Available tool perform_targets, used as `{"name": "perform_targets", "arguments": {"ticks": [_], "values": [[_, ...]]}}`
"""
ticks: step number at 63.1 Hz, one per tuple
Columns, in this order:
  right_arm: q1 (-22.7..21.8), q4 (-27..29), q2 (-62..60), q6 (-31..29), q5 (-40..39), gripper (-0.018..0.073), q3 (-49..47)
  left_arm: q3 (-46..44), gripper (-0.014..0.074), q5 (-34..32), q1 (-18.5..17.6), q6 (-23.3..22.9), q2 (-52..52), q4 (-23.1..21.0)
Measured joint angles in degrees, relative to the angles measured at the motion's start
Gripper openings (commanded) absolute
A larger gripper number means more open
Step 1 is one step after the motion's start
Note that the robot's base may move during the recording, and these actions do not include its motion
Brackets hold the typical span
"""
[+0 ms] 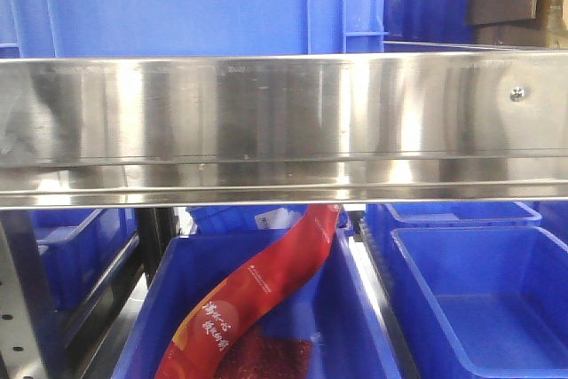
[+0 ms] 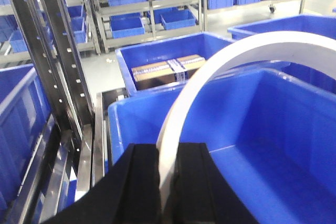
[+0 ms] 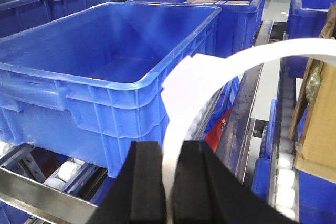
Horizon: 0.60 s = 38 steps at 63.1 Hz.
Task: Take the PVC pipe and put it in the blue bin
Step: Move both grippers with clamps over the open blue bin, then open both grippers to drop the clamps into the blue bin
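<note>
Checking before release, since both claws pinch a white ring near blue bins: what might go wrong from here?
The right claw holds its white ring outside the blue bin, beside the corner rim; opening here would likely drop it toward the rollers. The left claw pinches the PVC pipe at one point only, so the long arc might twist or snag the bin wall.
</note>
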Motion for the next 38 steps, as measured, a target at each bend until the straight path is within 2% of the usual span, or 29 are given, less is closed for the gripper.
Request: {"name": "perform_targets", "arguments": {"ticks": [12, 24, 30, 38], "values": [[0.0, 0.0, 0.5, 0.0, 0.0, -0.0154, 0.0, 0.0, -0.0111, -4.4, -1.9, 0.0, 3.3, 0.0], [0.0, 0.0, 0.6, 0.0, 0.0, -0.0154, 0.0, 0.0, -0.0103, -5.1, -2.8, 0.0, 6.6, 0.0], [0.0, 0.0, 0.6, 0.0, 0.0, -0.0154, 0.0, 0.0, -0.0014, -5.7, -2.8, 0.0, 7.7, 0.0], [0.0, 0.0, 0.6, 0.0, 0.1, -0.0154, 0.0, 0.0, 0.0171, -6.1, -2.8, 0.0, 8.4, 0.0]]}}
